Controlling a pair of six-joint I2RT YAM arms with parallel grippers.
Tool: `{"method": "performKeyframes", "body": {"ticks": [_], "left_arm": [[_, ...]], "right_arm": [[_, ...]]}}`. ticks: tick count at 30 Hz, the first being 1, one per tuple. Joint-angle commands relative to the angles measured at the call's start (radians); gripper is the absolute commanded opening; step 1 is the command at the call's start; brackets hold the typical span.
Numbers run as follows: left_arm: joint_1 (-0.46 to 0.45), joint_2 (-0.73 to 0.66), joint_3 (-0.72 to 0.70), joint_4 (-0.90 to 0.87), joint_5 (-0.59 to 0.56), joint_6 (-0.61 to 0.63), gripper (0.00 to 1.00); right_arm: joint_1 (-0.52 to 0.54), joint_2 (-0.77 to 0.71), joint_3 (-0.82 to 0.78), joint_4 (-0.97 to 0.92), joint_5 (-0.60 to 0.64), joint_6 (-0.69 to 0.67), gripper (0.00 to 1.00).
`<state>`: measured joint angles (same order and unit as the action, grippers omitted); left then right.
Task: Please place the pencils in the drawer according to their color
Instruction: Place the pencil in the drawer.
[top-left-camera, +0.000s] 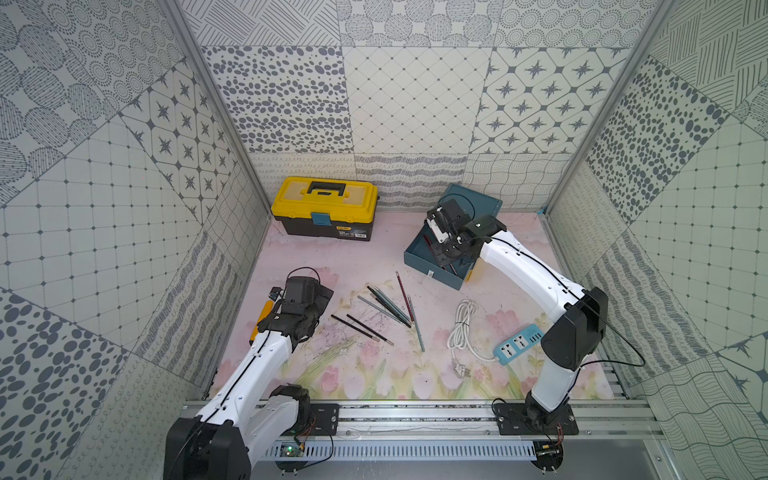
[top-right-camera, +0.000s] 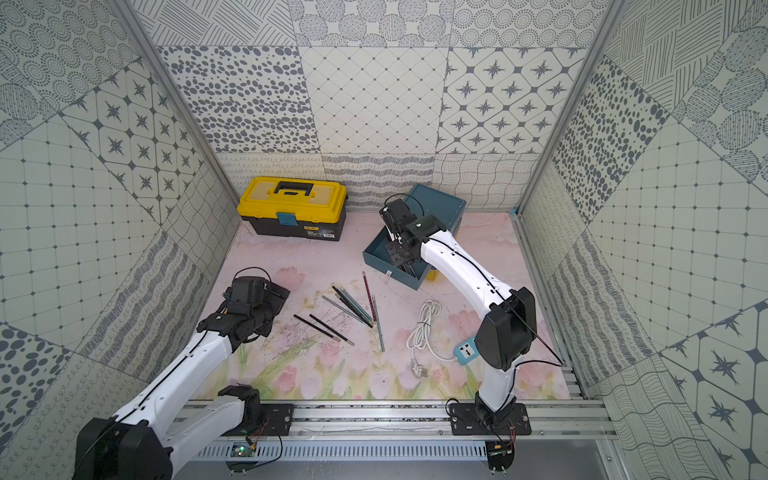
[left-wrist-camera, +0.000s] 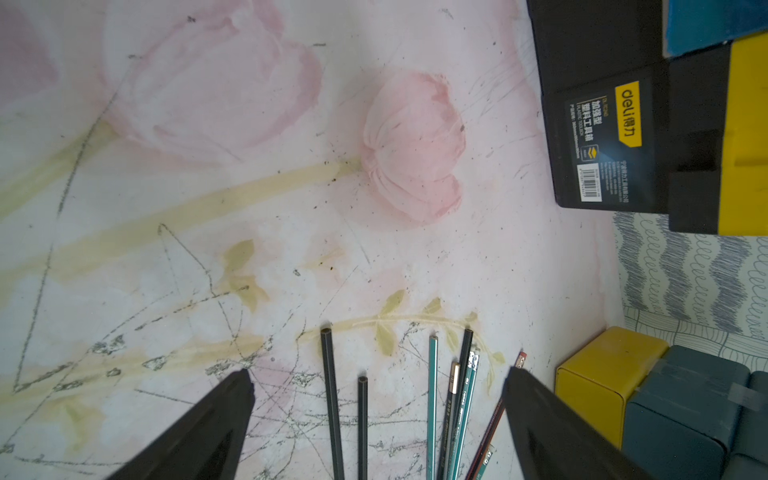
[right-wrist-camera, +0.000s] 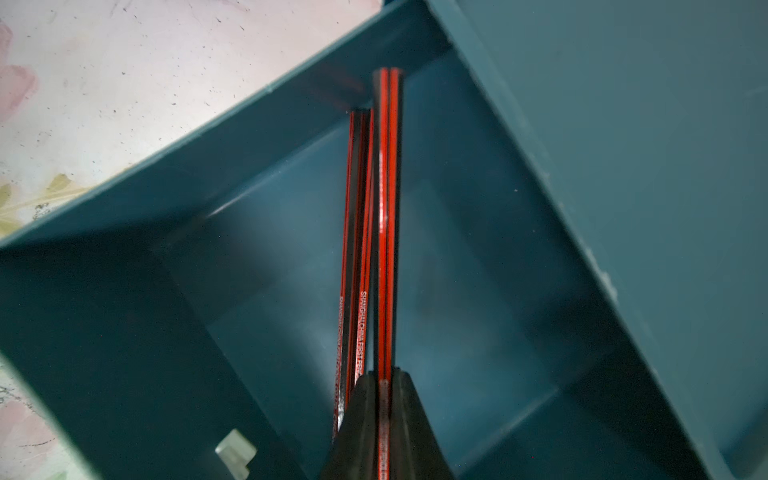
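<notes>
Floral-printed table (top-left-camera: 374, 374) surface is carrying all items inside a patterned enclosure. Right pincer (right-wrist-camera: 387, 372) is clamping one red pencil (right-wrist-camera: 388, 208) between its fingers, with the pencil reaching into the pulled-out teal drawer (right-wrist-camera: 249, 137) at the far right of the table. More red pencils (right-wrist-camera: 357, 208) are lying inside that drawer, just beside the held one. Left pincer (left-wrist-camera: 379, 374) is hovering with its fingers spread wide apart, gripping nothing, to the left of the loose pencils (top-left-camera: 388, 306). These black, teal and red pencils are lying fanned out near the table centre. Yellow toolbox (top-left-camera: 324, 212) is standing at the far left. White cable (top-left-camera: 461, 328) is lying to the right of the loose pencils.
</notes>
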<state>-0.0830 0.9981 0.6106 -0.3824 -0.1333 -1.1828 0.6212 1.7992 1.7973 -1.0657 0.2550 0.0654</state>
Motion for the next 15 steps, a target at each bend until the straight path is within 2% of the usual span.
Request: {"method": "performKeyframes", "body": {"ticks": [1,7,15], "left_arm": [[0.005,-0.007,0.0,0.005,0.011,-0.005,0.99],[0.006,-0.004,0.001,0.006,0.009,-0.001,0.99],[0.005,-0.002,0.0,0.009,0.006,-0.001,0.99]], "right_arm": [[-0.003,-0.043,-0.008,0.007,0.003,0.016,0.21],[-0.003,-0.049,0.0,0.003,0.015,0.018,0.29],[0.009,-0.077,0.044,-0.026,0.01,0.032,0.32]]}}
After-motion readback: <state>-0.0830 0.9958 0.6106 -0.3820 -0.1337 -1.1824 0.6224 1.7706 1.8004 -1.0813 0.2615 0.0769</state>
